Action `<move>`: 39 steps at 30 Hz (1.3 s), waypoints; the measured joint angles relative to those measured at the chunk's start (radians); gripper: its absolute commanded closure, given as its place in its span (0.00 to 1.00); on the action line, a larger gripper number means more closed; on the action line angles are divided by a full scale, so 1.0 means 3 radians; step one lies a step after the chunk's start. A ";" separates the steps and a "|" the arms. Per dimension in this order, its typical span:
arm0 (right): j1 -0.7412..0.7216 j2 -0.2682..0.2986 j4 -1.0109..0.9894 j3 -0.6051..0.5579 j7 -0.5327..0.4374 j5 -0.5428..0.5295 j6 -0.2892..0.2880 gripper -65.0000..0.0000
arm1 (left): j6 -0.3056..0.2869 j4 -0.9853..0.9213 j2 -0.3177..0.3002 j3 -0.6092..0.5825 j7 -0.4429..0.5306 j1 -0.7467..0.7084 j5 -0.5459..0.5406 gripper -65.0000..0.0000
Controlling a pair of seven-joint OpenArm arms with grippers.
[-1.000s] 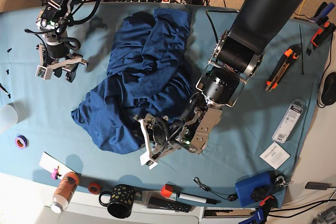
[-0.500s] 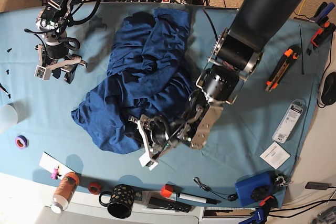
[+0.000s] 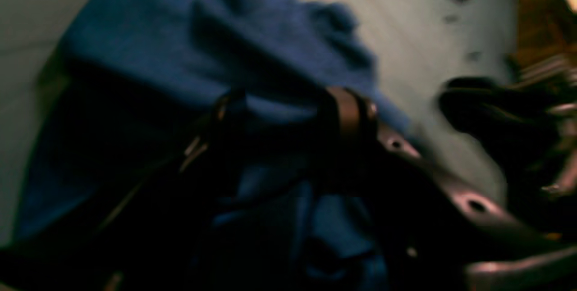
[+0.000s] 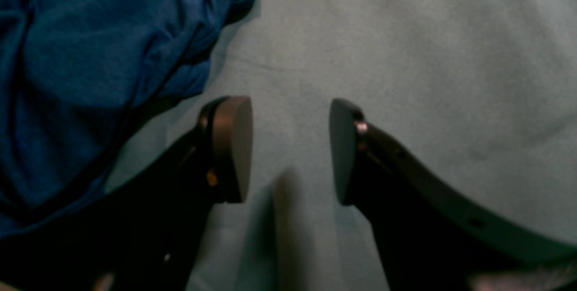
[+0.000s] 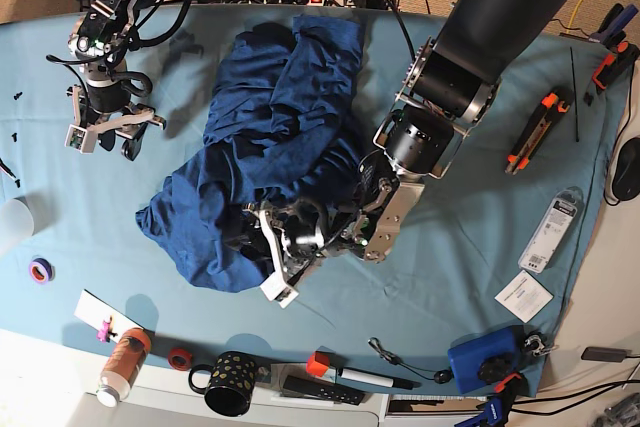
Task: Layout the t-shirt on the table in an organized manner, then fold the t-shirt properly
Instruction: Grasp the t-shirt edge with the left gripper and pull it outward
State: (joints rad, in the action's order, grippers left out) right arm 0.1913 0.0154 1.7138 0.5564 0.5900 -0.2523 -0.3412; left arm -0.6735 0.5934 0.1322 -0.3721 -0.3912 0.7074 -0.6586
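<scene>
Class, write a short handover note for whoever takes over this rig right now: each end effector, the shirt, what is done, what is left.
Left end effector: open, at the shirt's near edge, fabric between its fingers, not clamped.
Right end effector: open, empty, over bare table beside the shirt.
Shirt: crumpled heap mid-table.
Done: nothing laid out.
Left: spread flat, then fold.

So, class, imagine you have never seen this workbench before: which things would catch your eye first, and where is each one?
First the t-shirt, a crumpled dark navy heap in the middle of the teal table. Next the big black arm reaching in from the upper right, its left gripper down at the heap's near edge. The right gripper sits open over bare cloth at the far left.
</scene>
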 measured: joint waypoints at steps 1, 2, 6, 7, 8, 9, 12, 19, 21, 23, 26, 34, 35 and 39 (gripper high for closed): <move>0.0001 0.0001 0.0000 0.0000 0.0000 0.0000 0.0000 0.57 | -0.0041 0.0000 0.0000 0.0000 -0.0015 -0.0001 -0.0084 0.58; 0.0001 0.0001 0.0000 0.0000 0.0000 0.0000 0.0000 0.57 | -0.0041 0.0000 0.0000 0.0000 -0.0013 0.0000 -0.0150 0.58; 0.0001 0.0001 0.0000 0.0000 -0.0011 0.0000 0.0000 0.57 | -0.0039 0.0000 0.0000 0.0000 -0.0038 -0.0001 -0.0202 0.58; 0.0000 0.0001 0.0000 0.0000 -0.0011 0.0000 0.0000 0.57 | -0.0039 0.0000 0.0000 0.0000 -0.0037 -0.0003 -0.0174 0.58; 0.0000 0.0001 0.0000 0.0000 -0.0013 -0.0001 0.0000 0.57 | -0.0039 0.0000 0.0000 0.0000 -0.0037 -0.0008 -0.0120 0.58; 0.0000 0.0001 0.0000 0.0000 -0.0013 0.0000 0.0000 0.57 | -0.0039 0.0000 0.0000 0.0000 -0.0031 -0.0020 -0.0080 0.58; 0.0000 0.0001 0.0000 0.0000 -0.0027 0.0000 0.0000 0.57 | -0.0028 0.0004 0.0000 0.0000 0.0017 -0.0130 0.0024 0.58; 0.0000 0.0001 0.0000 0.0000 -0.0048 -0.0001 0.0001 0.57 | 0.0061 0.0001 0.0000 0.0001 0.0304 -0.0338 0.0052 0.81; -0.0001 0.0001 0.0000 0.0000 -0.0050 0.0000 0.0000 0.57 | 0.0060 0.0001 0.0000 0.0001 0.0350 -0.0354 0.0103 1.00; 0.0000 0.0001 0.0000 0.0000 -0.0048 0.0000 0.0000 0.57 | 0.0060 0.0001 0.0000 0.0001 0.0350 -0.0355 0.0100 1.00; 0.0000 0.0001 0.0000 0.0000 -0.0048 0.0000 0.0000 0.57 | -0.0003 0.0047 0.0000 0.0001 0.0319 -0.0313 0.0125 1.00; 0.0000 0.0000 0.0000 0.0000 -0.0047 0.0000 0.0000 0.57 | -0.0039 0.0224 0.0001 0.0314 -0.0443 -0.0019 -0.0351 1.00; 0.0000 0.0001 0.0000 0.0000 -0.0047 0.0000 0.0000 0.57 | -0.0038 0.0223 0.0000 0.0390 -0.0561 -0.0004 -0.0460 1.00; 0.0000 0.0001 0.0000 0.0000 -0.0047 0.0000 0.0000 0.57 | -0.0039 0.0223 -0.0001 0.0640 -0.0769 0.0070 -0.0640 1.00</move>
State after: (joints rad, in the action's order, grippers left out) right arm 0.1913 0.0158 1.7138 0.5564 0.5758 -0.2523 -0.3412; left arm -0.6853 0.6601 0.1318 -0.1802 -0.6220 0.7284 -0.8505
